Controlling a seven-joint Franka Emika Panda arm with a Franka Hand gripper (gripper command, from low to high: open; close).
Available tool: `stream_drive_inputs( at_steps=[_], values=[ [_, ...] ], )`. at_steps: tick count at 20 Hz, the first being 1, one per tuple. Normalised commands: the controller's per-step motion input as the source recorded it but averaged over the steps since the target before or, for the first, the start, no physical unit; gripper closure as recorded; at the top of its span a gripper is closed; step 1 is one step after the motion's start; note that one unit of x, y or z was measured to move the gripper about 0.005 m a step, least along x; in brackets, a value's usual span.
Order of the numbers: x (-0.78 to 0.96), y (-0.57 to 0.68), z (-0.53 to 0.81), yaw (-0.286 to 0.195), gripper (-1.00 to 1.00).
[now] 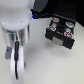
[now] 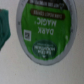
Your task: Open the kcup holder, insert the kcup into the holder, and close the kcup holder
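Observation:
The kcup fills the wrist view from very close: a round pod with a bright green top, a pale rim and the words "Dark Magic", lying on a white surface. No fingers show around it. In the exterior view the black kcup holder stands at the back on the exterior view's right. Its drawer is pulled out and holds several pods with red-and-white tops. My white arm fills the exterior view's left and hides the gripper and the kcup there.
A teal shape sits at the edge of the wrist view beside the kcup; I cannot tell what it is. The white tabletop lies in front of the pulled-out drawer.

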Motion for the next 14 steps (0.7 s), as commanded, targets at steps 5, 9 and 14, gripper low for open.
stream_drive_inputs(
  at_steps=[5,9,14],
  values=[
    [0.14,-0.11,-0.06,-0.083,1.00],
    [0.16,-0.04,0.07,-0.085,1.00],
    [0.09,0.01,0.17,-0.058,1.00]
  ],
)
